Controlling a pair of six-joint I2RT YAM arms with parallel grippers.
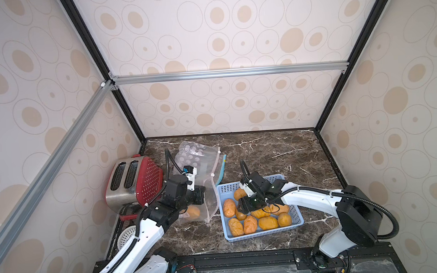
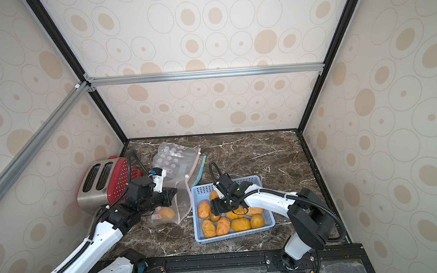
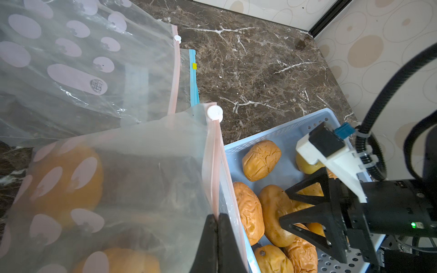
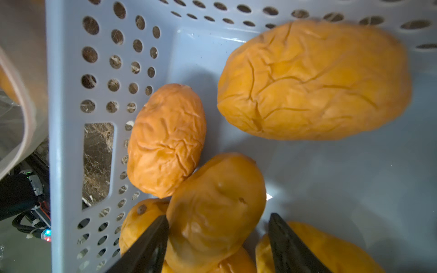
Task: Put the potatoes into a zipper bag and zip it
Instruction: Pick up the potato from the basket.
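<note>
The zipper bag [image 1: 212,194] [image 3: 142,165] is clear with pale dots and lies left of the blue basket [image 1: 259,234] [image 2: 234,236]. My left gripper [image 3: 217,219] [image 1: 200,195] is shut on its pink zipper rim, below the white slider [image 3: 214,113]. Two potatoes [image 3: 63,179] show through the plastic. Several wrinkly orange potatoes [image 1: 249,225] [image 4: 312,80] lie in the basket. My right gripper [image 4: 218,215] [image 1: 244,208] is down in the basket, open, its jaws straddling one potato [image 4: 212,193]. One finger touches that potato and a gap shows at the other.
A second dotted bag [image 1: 192,157] and a blue-zippered one [image 1: 223,165] lie behind the held bag. A red and steel toaster [image 1: 134,184] stands at the left wall, with a white strainer [image 1: 127,235] in front of it. Dark marble counter [image 1: 278,151] stretches behind the basket.
</note>
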